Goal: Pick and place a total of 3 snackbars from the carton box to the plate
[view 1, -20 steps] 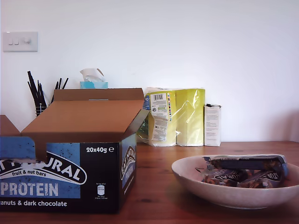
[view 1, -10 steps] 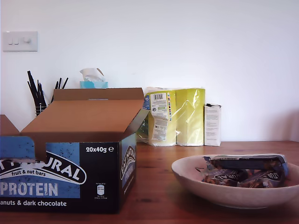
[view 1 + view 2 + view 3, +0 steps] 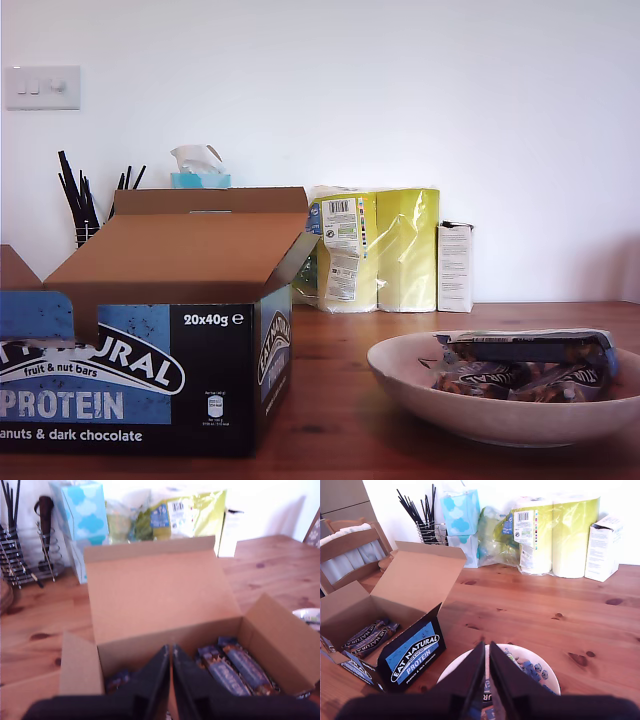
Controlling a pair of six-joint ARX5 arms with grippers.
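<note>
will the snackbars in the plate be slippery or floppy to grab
Probably slippery: the snackbars have shiny wrappers. They look slim and fairly stiff, likely light. Piled loosely in the plate, they may slide against each other when nudged.

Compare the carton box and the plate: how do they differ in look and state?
The carton box is angular cardboard with black and blue print; the plate is a round, shallow cream dish. The box is taller than the plate and stands with its brown flaps open. In the exterior view the box is at the left, the plate at the right. Both rest on the wooden table and hold snackbars.
</note>
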